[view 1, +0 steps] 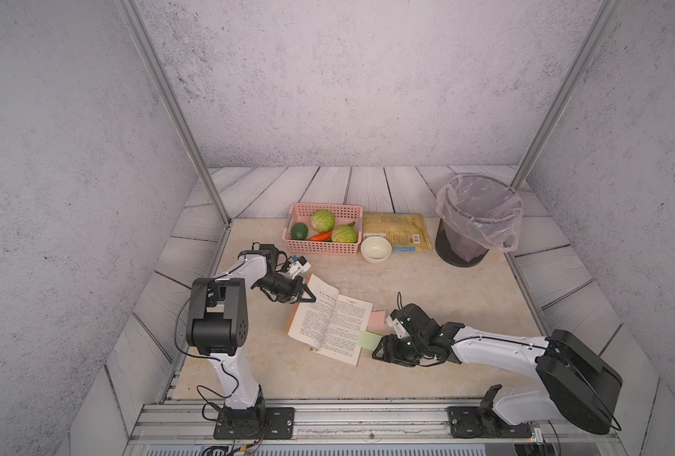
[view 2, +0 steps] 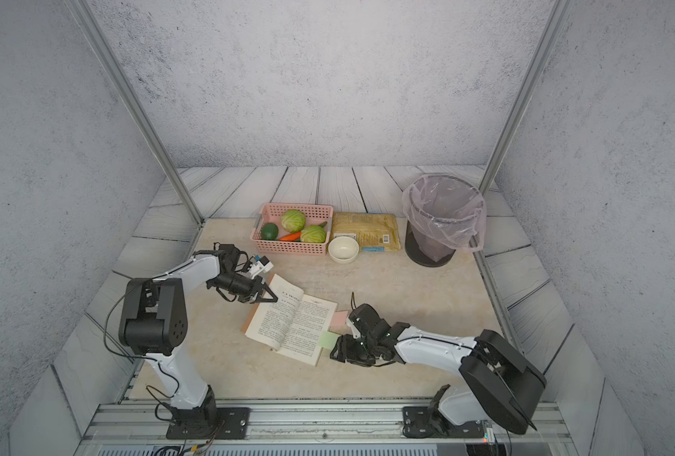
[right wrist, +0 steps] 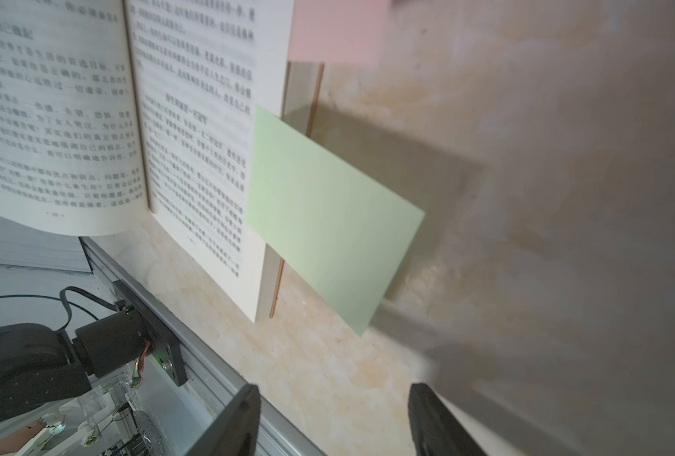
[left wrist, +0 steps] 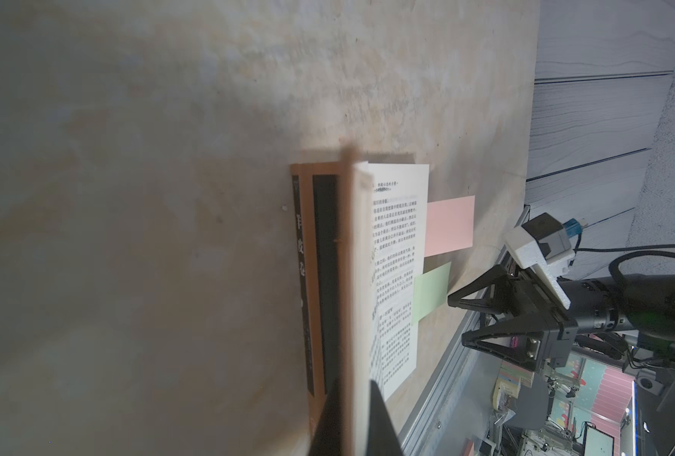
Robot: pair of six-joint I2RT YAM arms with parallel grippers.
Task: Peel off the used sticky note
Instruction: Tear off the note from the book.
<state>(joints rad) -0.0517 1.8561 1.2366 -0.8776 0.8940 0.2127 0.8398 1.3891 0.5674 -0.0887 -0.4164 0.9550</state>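
An open book (view 1: 332, 319) (view 2: 292, 323) lies on the table. Two sticky notes stick out past its right page edge. One is green (view 1: 368, 339) (view 2: 328, 340) (left wrist: 430, 292) (right wrist: 328, 221), the other pink (view 1: 376, 319) (view 2: 340, 317) (left wrist: 449, 225) (right wrist: 338, 31). No writing shows on either, so I cannot tell which is the used sticky note. My left gripper (view 1: 310, 298) (view 2: 272, 298) (left wrist: 355, 381) is shut on the book's raised left-hand pages. My right gripper (view 1: 379, 348) (view 2: 338, 346) (left wrist: 456, 319) (right wrist: 334, 389) stands open just short of the green note's free edge, nothing between its fingers.
At the back stand a pink basket (view 1: 322, 246) of vegetables, a white bowl (view 1: 375, 249), a yellow packet (view 1: 397, 231) and a bin (view 1: 478, 221) lined with a plastic bag. A metal rail (right wrist: 193, 355) runs along the table's front edge, close to the book.
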